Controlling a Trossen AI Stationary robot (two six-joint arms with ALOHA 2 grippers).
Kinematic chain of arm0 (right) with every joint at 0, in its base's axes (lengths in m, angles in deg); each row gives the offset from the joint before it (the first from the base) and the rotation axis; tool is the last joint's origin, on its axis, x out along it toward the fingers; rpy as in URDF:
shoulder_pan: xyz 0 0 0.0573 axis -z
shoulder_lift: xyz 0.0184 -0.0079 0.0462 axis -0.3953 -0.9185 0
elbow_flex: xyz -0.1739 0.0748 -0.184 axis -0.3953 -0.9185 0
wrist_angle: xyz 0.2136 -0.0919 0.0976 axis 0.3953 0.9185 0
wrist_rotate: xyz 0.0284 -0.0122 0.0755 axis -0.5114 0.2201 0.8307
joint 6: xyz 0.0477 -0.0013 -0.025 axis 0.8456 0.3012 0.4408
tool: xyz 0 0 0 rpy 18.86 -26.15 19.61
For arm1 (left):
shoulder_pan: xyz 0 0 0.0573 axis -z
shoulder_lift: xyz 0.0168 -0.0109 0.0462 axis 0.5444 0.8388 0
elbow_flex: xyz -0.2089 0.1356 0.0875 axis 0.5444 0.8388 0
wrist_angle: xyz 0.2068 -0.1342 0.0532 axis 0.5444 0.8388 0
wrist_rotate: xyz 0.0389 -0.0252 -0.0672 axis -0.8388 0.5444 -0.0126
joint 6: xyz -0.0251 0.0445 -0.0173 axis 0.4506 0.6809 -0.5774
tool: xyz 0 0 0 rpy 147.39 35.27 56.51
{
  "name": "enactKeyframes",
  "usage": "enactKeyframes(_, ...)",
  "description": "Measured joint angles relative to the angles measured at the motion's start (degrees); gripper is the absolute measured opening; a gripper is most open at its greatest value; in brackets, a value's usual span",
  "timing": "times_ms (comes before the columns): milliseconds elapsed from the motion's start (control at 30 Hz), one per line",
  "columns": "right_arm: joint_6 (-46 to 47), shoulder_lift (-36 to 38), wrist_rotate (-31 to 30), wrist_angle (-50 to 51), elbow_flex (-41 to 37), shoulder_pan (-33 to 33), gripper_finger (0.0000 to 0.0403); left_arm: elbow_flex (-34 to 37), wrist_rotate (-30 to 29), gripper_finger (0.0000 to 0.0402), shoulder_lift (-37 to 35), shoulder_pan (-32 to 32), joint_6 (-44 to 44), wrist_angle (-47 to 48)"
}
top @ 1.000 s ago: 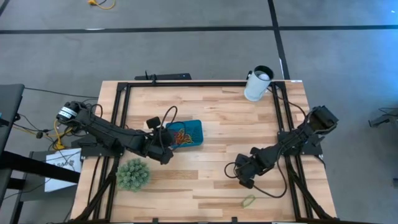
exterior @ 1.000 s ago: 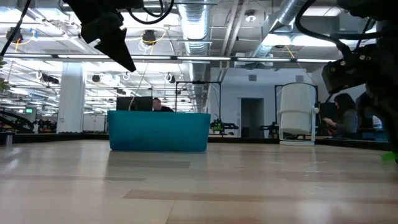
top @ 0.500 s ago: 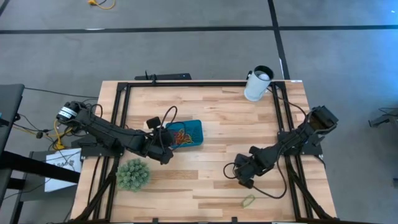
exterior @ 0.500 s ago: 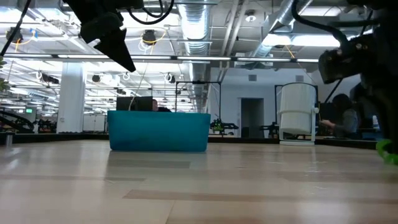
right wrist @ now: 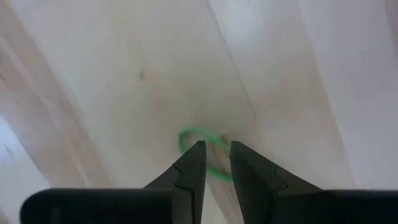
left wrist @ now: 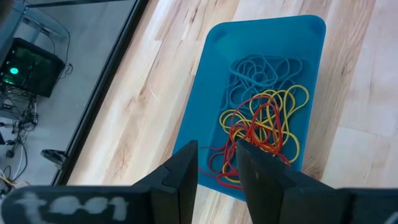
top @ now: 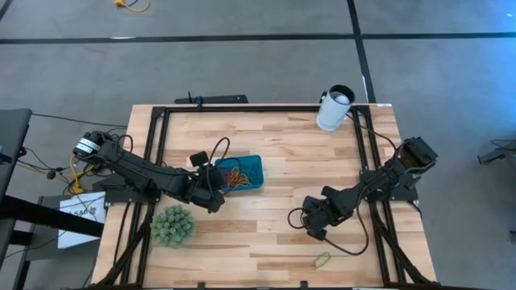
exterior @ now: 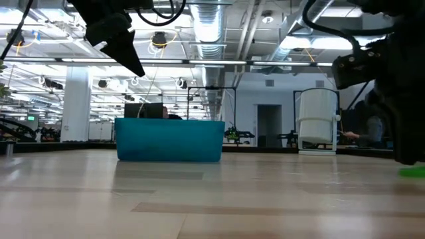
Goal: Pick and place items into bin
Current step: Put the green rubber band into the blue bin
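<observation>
The teal bin (top: 246,171) sits left of the table's middle and holds a tangle of red, yellow and blue loops (left wrist: 264,121). My left gripper (top: 214,199) hangs above the bin's near-left corner (left wrist: 217,171), fingers slightly open and holding nothing. One green loop (top: 322,259) lies flat on the wood near the table's near edge. My right gripper (top: 316,231) hovers just on the far side of it. In the right wrist view the green loop (right wrist: 194,139) shows just past the narrowly open fingers of my right gripper (right wrist: 217,163).
A green spiky ball (top: 172,225) sits near the left edge, close to my left arm. A white cup (top: 334,109) stands at the far right corner. Black frame rails (top: 157,153) run along the table's sides. Bare wood lies between the two grippers.
My right gripper has drifted a little toward the table's left, staying above the wood near the green loop. The left arm and the bin have kept still.
</observation>
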Motion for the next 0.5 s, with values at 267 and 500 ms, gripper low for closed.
enactKeyframes(267,-1.2,0.0,2.4,-5.6,0.0,0.5,0.0069,0.0,0.0,0.0101,0.0,0.0,0.0,0.0)
enactKeyframes(500,0.6,0.0,2.9,-4.8,0.0,-0.3,0.0069,0.0,0.0,0.0101,0.0,0.0,0.0,0.0)
